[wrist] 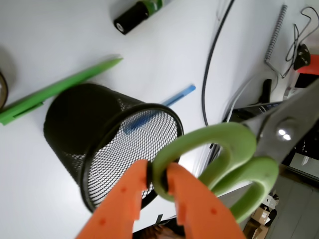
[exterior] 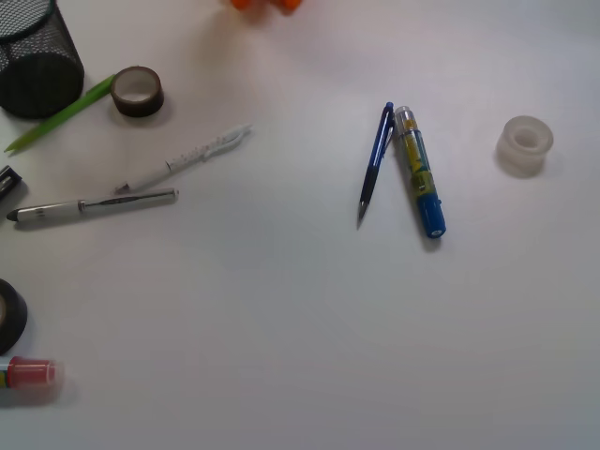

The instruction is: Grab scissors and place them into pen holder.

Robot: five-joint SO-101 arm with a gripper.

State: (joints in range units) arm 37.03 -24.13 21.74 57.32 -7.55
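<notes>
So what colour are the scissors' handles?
Light green; the scissors show best in the wrist view, pinched by the orange gripper.

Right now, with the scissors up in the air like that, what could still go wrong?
The gripper pinches only one thin handle loop of the scissors, so they could swivel or slip out. They hang beside the pen holder rim, not clearly over its opening, so they might drop outside or tip it. The green pen lies close by and could get knocked.

gripper [wrist: 158, 181] | orange fingers [wrist: 124, 199] pinched on scissors [wrist: 224, 159] handle loop | held aloft
</notes>
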